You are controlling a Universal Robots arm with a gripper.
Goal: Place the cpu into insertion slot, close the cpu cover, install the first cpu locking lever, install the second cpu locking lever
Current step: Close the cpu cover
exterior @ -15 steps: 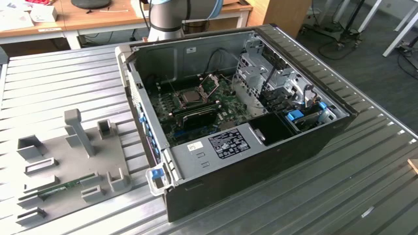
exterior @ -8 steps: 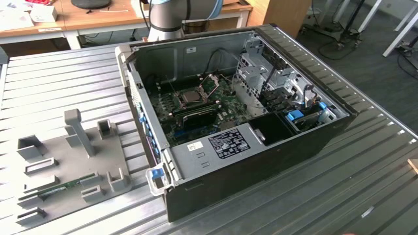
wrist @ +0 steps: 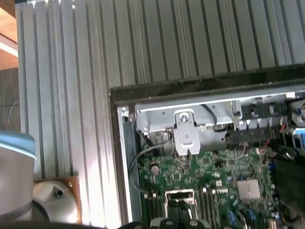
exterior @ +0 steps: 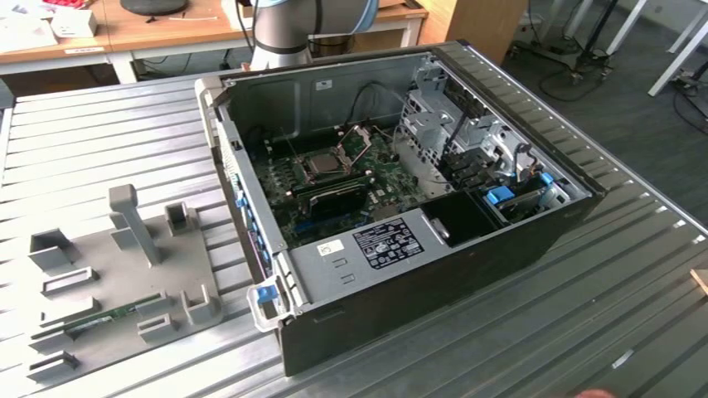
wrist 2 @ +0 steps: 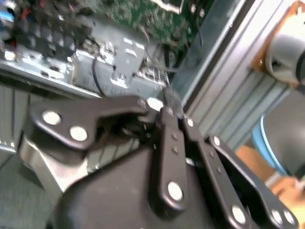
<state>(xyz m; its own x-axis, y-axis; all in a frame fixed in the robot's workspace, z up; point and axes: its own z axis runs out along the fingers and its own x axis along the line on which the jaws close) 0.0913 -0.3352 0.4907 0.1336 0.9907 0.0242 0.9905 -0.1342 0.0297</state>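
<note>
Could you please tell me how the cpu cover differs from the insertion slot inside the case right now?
Pose: in the exterior view the cpu cover stands raised on its hinge, while the insertion slot lies flat on the green motherboard. Look: the cpu cover is an open frame with a cut-out middle, whereas the insertion slot has a silvery-grey centre. Both are roughly square, silvery-edged and similar in size.

The robot's arm (exterior: 283, 37) is a smooth silver-grey tube with pale blue trim at its joint, standing at the far side of the scene in the exterior view. In the first wrist view its round silvery base (wrist: 52, 202) is mounted on an orange-brown square plate (wrist: 71, 183), and a pale blue ring (wrist: 14, 143) caps a grey joint. In the second wrist view the glossy black gripper (wrist 2: 161, 110) shows flat linkage bars (wrist 2: 86, 119) joined by bright silver round pins (wrist 2: 174, 191), above a bulky black housing (wrist 2: 114, 200).
</note>
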